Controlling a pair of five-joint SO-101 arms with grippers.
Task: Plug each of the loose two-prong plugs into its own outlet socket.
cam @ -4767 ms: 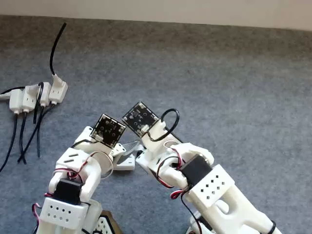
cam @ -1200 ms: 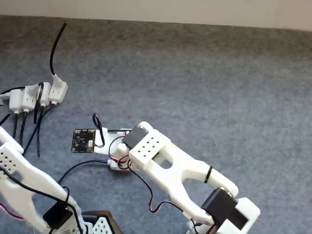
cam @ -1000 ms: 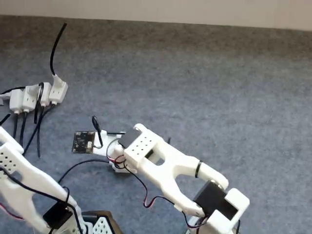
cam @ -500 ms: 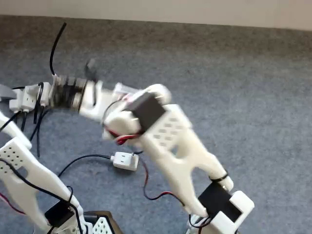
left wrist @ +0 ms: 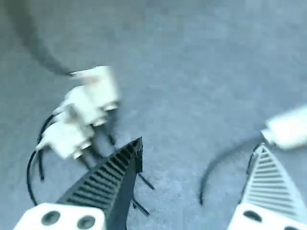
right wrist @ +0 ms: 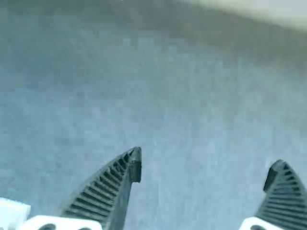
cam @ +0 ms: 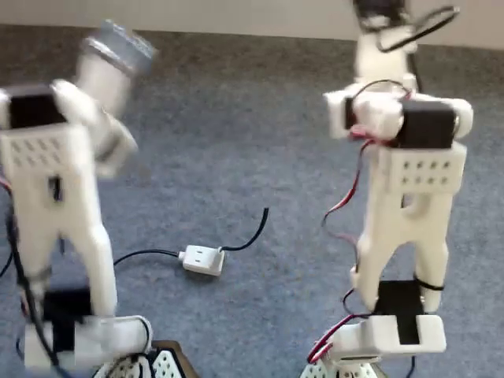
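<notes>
The plug and socket (cam: 201,259) at lower centre look joined, and left gripper (left wrist: 200,144) and right gripper (right wrist: 208,158) both gape empty, so little seems left.

We see a grey, short-piled, carpet-like surface (cam: 236,118) spread under soft, even light, its nap faintly mottled, and along its far edge we make out a pale, plain strip of wall (cam: 236,14) meeting it in a straight line.
</notes>
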